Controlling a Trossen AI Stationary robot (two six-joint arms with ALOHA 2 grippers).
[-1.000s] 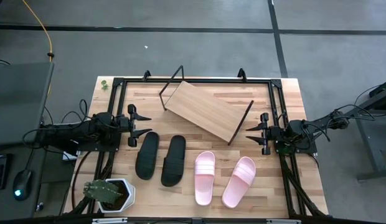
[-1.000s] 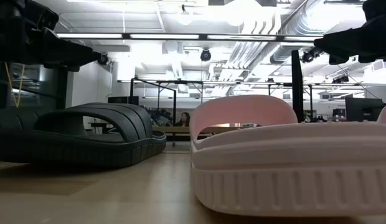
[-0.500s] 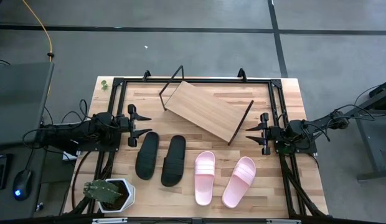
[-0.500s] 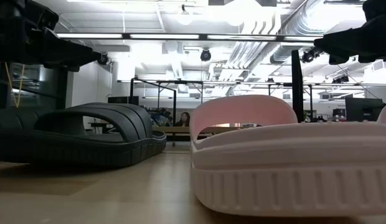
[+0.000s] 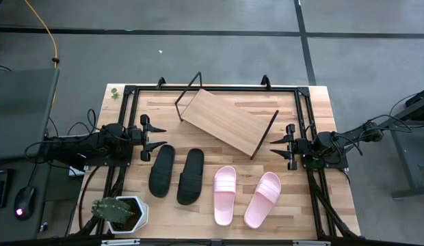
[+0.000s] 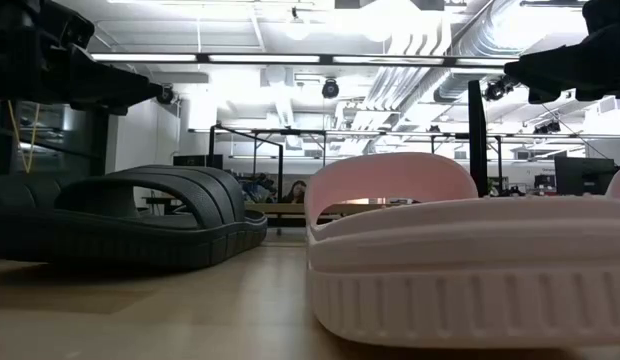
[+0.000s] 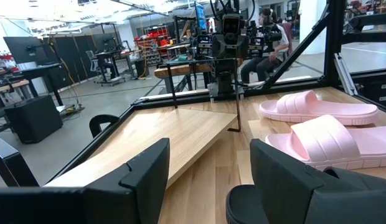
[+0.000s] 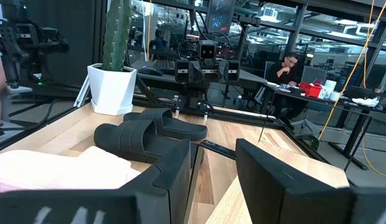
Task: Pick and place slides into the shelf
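Observation:
The shelf, a light wooden board with black wire end frames, sits at the table's far middle, turned slantwise. Two black slides lie soles down side by side near the middle left. Two pink slides lie soles down toward the near right. My left gripper is open at the left edge, level, with nothing between its fingers. My right gripper is open at the right edge, also holding nothing. In the low view a black slide and a pink slide fill the foreground.
A white pot with a cactus stands at the near left corner. A black metal frame runs round the table's edges. Bare tabletop lies left of the shelf. People sit at desks beyond the table.

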